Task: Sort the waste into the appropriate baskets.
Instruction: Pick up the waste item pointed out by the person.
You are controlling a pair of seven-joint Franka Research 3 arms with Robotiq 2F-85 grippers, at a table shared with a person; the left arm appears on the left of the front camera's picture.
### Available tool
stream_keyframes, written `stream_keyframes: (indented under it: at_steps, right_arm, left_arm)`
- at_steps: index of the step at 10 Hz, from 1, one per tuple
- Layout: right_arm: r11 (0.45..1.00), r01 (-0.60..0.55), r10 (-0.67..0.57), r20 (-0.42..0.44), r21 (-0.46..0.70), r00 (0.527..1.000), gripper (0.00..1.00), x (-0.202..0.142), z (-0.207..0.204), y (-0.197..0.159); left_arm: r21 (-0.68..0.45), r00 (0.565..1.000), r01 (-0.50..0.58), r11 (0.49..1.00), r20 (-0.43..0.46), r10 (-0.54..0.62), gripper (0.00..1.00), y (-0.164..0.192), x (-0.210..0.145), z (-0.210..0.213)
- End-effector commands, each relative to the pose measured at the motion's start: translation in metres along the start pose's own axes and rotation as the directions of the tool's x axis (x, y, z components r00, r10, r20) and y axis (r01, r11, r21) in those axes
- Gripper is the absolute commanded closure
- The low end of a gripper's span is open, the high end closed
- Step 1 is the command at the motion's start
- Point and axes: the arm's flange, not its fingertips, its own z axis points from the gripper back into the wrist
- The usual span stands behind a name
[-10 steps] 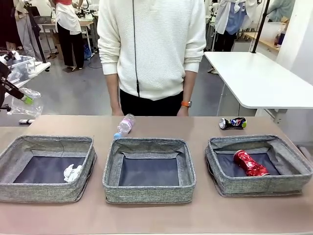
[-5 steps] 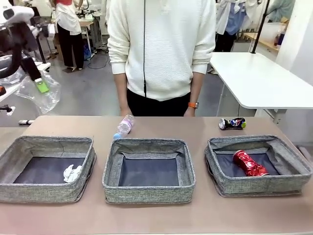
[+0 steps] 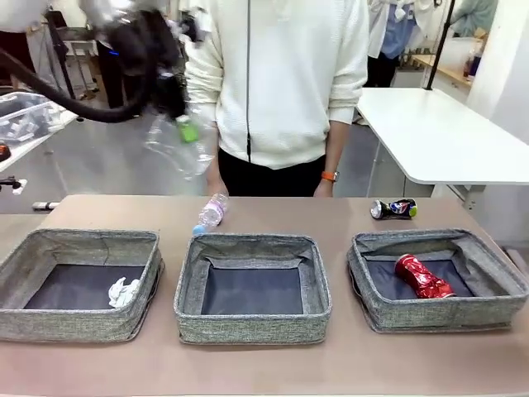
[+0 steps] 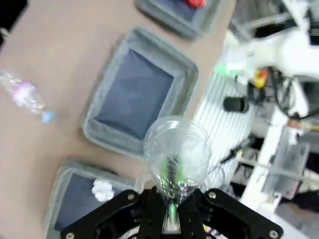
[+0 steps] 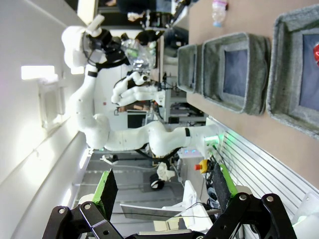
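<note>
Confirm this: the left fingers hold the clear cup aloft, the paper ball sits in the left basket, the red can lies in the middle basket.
One slip: the front view shows the red can in the right basket, not the middle one. The cup and paper ball are as stated.

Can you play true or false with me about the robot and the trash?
1. The robot's left hand holds a clear plastic cup. True.
2. The red can lies in the middle basket. False: it lies in the right basket.
3. The paper ball is in the left basket. True.
4. The bottle is inside a basket. False: it lies on the table behind the middle basket.
5. The robot's right hand is shut. False: it is open.
</note>
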Motion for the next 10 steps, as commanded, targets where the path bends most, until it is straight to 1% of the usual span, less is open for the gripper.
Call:
stream_keyframes:
  at_steps: [1,2,4,5,6,7,8,9,10]
  right_arm:
    - [1.0,-0.012,0.012,0.011,0.009,1.0,0.0,0.001,-0.002,0.002]
    - [1.0,-0.012,0.012,0.011,0.009,1.0,0.0,0.001,-0.002,0.002]
    - [1.0,-0.012,0.012,0.011,0.009,1.0,0.0,0.001,-0.002,0.002]
    - [1.0,-0.012,0.012,0.011,0.009,1.0,0.0,0.001,-0.002,0.002]
    - [1.0,-0.012,0.012,0.011,0.009,1.0,0.0,0.001,-0.002,0.002]
    - [1.0,-0.012,0.012,0.011,0.009,1.0,0.0,0.001,-0.002,0.002]
    - [1.0,-0.012,0.012,0.011,0.009,1.0,0.0,0.001,-0.002,0.002]
    - [1.0,-0.012,0.012,0.011,0.009,1.0,0.0,0.001,-0.002,0.002]
    - [1.0,-0.012,0.012,0.011,0.009,1.0,0.0,0.001,-0.002,0.002]
  left_arm:
    - [-0.088,0.999,0.023,0.996,0.026,-0.021,0.99,0.019,0.002,0.016]
    - [0.0,1.0,0.0,1.0,0.0,0.0,0.99,0.0,0.0,0.0]
    - [0.0,1.0,0.0,1.0,0.0,0.0,0.99,0.0,0.0,0.0]
    - [-0.017,1.0,-0.01,1.0,0.008,0.01,0.99,0.009,0.008,-0.002]
    - [-0.045,0.984,-0.168,0.985,0.052,0.17,0.99,-0.004,0.003,0.006]
    - [-0.009,0.965,-0.261,0.965,0.036,0.261,0.99,-0.032,0.001,0.014]
    - [0.024,0.953,-0.3,0.954,0.046,0.299,0.99,-0.062,0.002,0.03]
    - [0.073,0.918,-0.395,0.916,0.054,0.392,0.99,-0.089,0.003,0.042]
    - [0.141,0.888,-0.46,0.877,0.054,0.457,0.99,-0.115,0.003,0.046]
